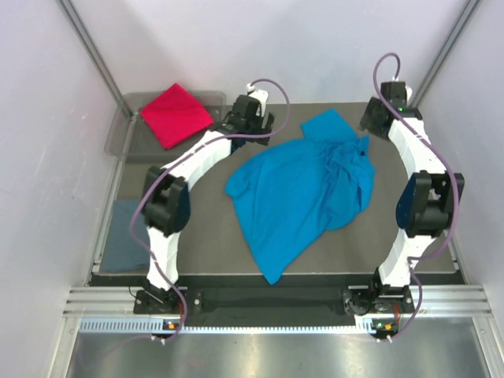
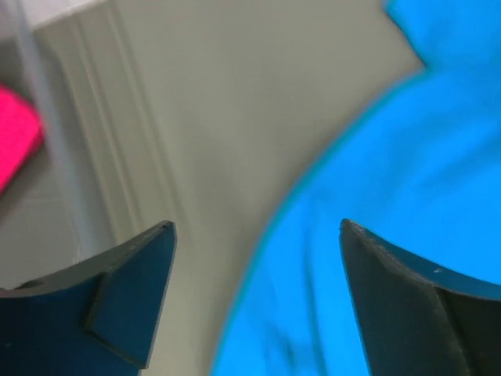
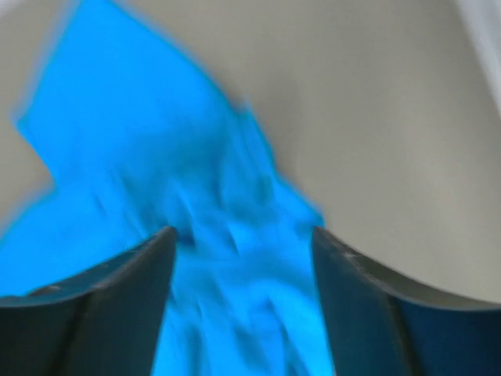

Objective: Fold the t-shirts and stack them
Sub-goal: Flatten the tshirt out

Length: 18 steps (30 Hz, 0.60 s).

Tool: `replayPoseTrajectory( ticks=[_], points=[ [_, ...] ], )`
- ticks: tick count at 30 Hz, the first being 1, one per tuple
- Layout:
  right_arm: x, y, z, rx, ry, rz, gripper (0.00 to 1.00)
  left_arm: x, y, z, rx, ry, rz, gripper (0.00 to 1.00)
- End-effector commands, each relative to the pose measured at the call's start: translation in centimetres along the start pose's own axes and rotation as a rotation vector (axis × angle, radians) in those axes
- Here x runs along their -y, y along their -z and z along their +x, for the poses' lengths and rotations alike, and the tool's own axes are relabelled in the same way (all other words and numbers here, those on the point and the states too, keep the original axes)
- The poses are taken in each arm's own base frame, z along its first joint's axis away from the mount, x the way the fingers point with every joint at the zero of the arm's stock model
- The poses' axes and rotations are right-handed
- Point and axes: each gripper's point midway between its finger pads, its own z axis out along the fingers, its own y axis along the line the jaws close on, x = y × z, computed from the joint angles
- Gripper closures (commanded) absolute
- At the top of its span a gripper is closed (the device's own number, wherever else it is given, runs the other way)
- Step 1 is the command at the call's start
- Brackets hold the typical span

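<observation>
i judge this to be the laying-out stage for the turquoise t-shirt (image 1: 303, 193). it lies opened out but untidy in the middle of the bench (image 1: 213, 252), not yet folded. the left arm (image 1: 197, 153) stretches to the upper middle of the top frame, and the left jaws hang over bare bench just off the shirt's upper left edge. the right arm (image 1: 409, 146) stretches to the upper right, with the right jaws over cloth near the shirt's top right corner. in both wrist views the jaws stand apart with nothing between them, so neither grasps anything. both wrist views are smeared, so i cannot read fine detail of the cloth.

the next move, as i see it, calls for taking two edge points of the shirt and drawing the bunched side flat before any fold. a fold made over those wrinkles would likely come out crooked.

the shirt itself is bright, soft and limp. its left part lies fairly smooth and runs down to a point at the bottom centre. its right side is gathered in deep creases, and a flat flap sticks out at the top.

the red t-shirt (image 1: 177, 114) sits folded in a neat square in the clear grey tray (image 1: 130, 140) at the upper left. the slate grey-blue t-shirt (image 1: 126, 236) lies at the lower left by the bench edge, and i cannot tell whether it is folded.
</observation>
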Motion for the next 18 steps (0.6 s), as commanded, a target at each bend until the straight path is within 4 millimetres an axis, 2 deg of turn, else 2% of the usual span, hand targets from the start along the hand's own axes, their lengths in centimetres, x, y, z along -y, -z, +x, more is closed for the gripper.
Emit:
replayPoseTrajectory(
  ticks=[1, 2, 3, 4, 5, 6, 7, 8, 9, 10, 11, 12, 13, 14, 15, 18],
  points=[
    [0.4, 3.2, 4.7, -0.087, 0.046, -0.047, 0.27, 2.4, 9.2, -2.9, 0.061, 0.092, 0.148, 0.05],
    [0.6, 5.0, 4.8, -0.063, 0.050, -0.063, 0.21, 2.9, 10.0, 1.0, -0.032, 0.090, 0.151, 0.05],
    [1.2, 4.8, 8.0, -0.125, 0.067, -0.069, 0.19, 2.8, 12.9, 0.4, -0.004, 0.139, 0.161, 0.05],
    [1.1, 5.4, 8.8, -0.131, 0.069, -0.096, 0.18, 2.8, 14.0, 1.7, -0.027, 0.162, 0.160, 0.05],
    [0.9, 7.0, 9.3, -0.120, 0.074, -0.130, 0.17, 2.7, 16.2, 3.7, -0.055, 0.181, 0.163, 0.06],
    [1.2, 7.3, 12.4, -0.186, 0.080, -0.159, 0.16, 2.7, 17.3, 5.6, -0.108, 0.242, 0.155, 0.07],
    [1.2, 8.0, 13.5, -0.201, 0.085, -0.175, 0.16, 2.8, 18.2, 7.1, -0.145, 0.269, 0.156, 0.10],
    [1.2, 9.5, 13.9, -0.180, 0.087, -0.195, 0.16, 3.2, 18.9, 10.1, -0.223, 0.296, 0.168, 0.12],
    [2.1, 9.7, 16.5, -0.226, 0.069, -0.176, 0.17, 3.5, 20.5, 11.5, -0.280, 0.369, 0.169, 0.15],
    [2.2, 10.9, 16.4, -0.190, 0.055, -0.195, 0.18, 4.1, 21.2, 14.1, -0.361, 0.401, 0.191, 0.22],
    [1.9, 11.6, 17.4, -0.203, 0.051, -0.225, 0.20, 5.1, 22.4, 15.1, -0.411, 0.486, 0.214, 0.23],
    [2.4, 11.8, 19.0, -0.230, 0.043, -0.219, 0.20, 5.6, 23.0, 16.4, -0.455, 0.519, 0.216, 0.23],
    [2.5, 12.2, 19.5, -0.232, 0.039, -0.223, 0.20, 6.1, 23.4, 17.2, -0.479, 0.549, 0.223, 0.23],
    [2.7, 13.0, 19.4, -0.213, 0.033, -0.235, 0.21, 6.8, 24.0, 19.1, -0.516, 0.559, 0.225, 0.21],
    [2.9, 13.1, 20.1, -0.220, 0.032, -0.236, 0.21, 7.1, 24.1, 20.0, -0.539, 0.610, 0.206, 0.20],
    [3.1, 14.0, 20.4, -0.200, 0.040, -0.260, 0.21, 8.4, 24.5, 23.2, -0.628, 0.710, 0.201, 0.20]
  ],
)
